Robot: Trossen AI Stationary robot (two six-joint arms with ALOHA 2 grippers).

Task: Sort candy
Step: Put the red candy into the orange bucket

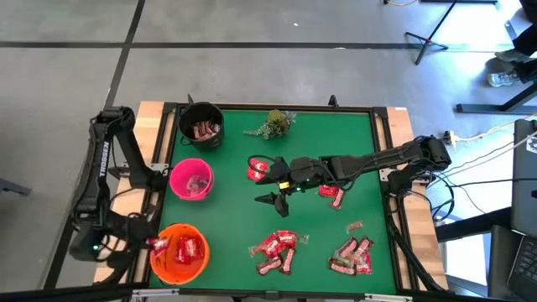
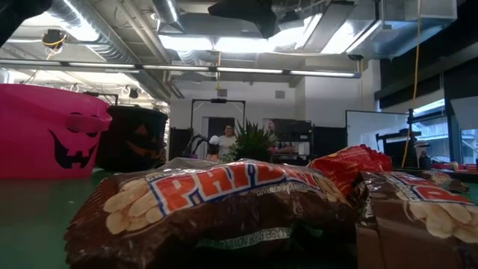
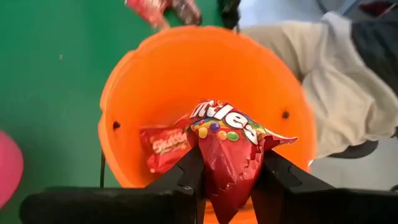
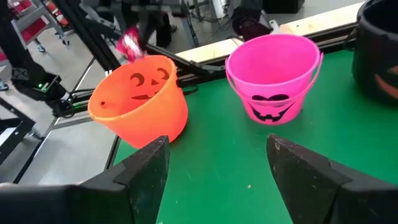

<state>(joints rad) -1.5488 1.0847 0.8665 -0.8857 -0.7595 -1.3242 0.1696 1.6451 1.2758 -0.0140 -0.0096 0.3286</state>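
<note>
My left gripper [image 3: 227,165] is shut on a red Skittles packet [image 3: 225,140] over the orange bucket [image 3: 155,81], at its left rim [image 1: 153,243] in the high view. Another red packet [image 3: 163,146] lies in that bucket. My right gripper [image 1: 267,180] hangs open over the middle of the green mat, its fingers [image 4: 149,165] empty, close to a red packet [image 1: 258,170] and another [image 1: 331,193]. Two piles of candy [image 1: 275,252] [image 1: 352,256] lie near the front edge. Brown bars [image 2: 216,202] fill the low view. My left gripper pinches the red packet between its two fingers [image 3: 189,171], which sit on the packet's two sides [image 3: 211,177] toward its near end. It comes slanting down from the table's left side. The packet hangs clear above the bucket's opening, its printed end pointing away from the fingers.
A pink bucket [image 1: 191,179] and a black bucket [image 1: 201,126] holding candy stand behind the orange one along the left side. A green sprig [image 1: 275,124] lies at the far edge. One small candy [image 1: 354,226] lies alone at the right. A person [image 2: 224,142] is in the room behind.
</note>
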